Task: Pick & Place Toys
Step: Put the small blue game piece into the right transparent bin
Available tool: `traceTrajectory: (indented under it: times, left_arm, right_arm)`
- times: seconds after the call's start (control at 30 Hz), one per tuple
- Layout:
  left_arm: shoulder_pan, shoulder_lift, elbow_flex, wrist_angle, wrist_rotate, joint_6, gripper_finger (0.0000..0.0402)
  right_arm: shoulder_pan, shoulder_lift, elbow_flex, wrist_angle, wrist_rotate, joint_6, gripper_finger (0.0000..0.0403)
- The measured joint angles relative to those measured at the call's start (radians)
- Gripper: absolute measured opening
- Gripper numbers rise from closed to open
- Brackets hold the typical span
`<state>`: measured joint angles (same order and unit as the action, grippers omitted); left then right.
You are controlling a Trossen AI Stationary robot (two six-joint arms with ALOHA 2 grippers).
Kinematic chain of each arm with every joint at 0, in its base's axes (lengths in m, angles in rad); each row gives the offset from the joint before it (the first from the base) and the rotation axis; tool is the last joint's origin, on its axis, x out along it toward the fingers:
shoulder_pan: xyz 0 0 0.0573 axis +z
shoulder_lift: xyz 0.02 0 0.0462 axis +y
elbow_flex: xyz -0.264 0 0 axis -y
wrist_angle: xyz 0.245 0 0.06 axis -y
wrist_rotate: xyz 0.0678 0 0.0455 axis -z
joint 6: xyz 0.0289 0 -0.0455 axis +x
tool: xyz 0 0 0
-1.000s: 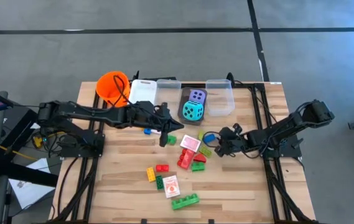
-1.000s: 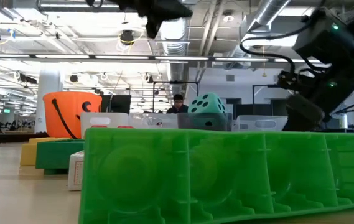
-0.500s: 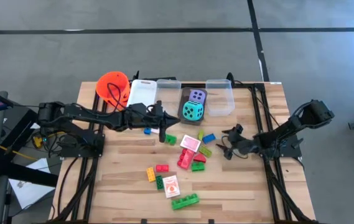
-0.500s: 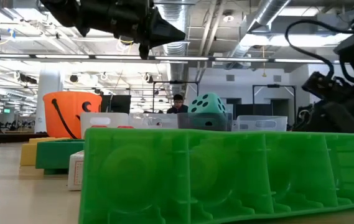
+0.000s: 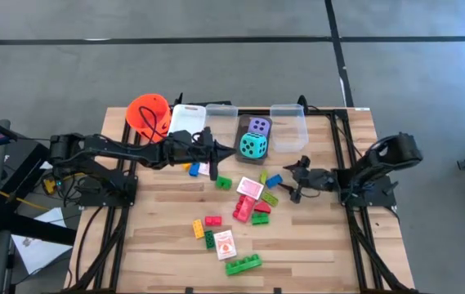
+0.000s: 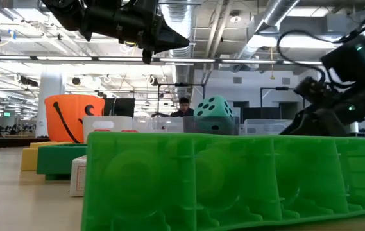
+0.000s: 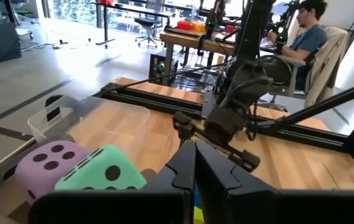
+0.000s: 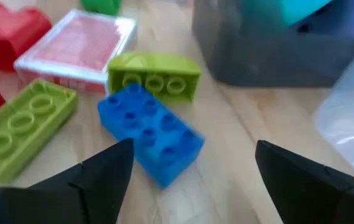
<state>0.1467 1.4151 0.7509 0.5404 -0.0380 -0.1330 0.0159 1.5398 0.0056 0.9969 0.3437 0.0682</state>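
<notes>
Since a second earlier the right tool (image 5: 297,181) had drawn back; open, it faced the blue brick (image 8: 150,133), lying diagonal just ahead; the left tool (image 5: 212,153), clenched, hovered farther off.

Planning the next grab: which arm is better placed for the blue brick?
Right. Its gripper is open beside the blue brick, facing it; the left gripper is shut, farther off.

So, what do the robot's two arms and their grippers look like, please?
Both arms are dark, almost black, built of slim jointed segments with loose black cables looping along them. The left gripper ends in two narrow, flat, matte black fingers. The right gripper has similar dark, wedge-shaped fingers. No markings or labels are visible on either arm.
</notes>
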Motion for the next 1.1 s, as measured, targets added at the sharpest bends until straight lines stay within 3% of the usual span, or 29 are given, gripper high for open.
traceTrajectory:
  times: [0.33,0.57,1.1]
  left_arm:
    - [0.003,0.000,0.000,-0.002,0.000,0.076,0.0000]
    - [0.003,0.000,0.000,-0.053,0.000,0.074,0.0000]
    - [0.003,0.000,0.000,-0.053,0.000,0.073,0.0000]
  right_arm:
    - [-0.200,0.353,0.053,0.361,-0.395,-0.124,0.0329]
    - [-0.266,0.504,0.125,0.445,-0.623,-0.172,0.0323]
    - [-0.253,0.483,0.120,0.432,-0.683,-0.167,0.0280]
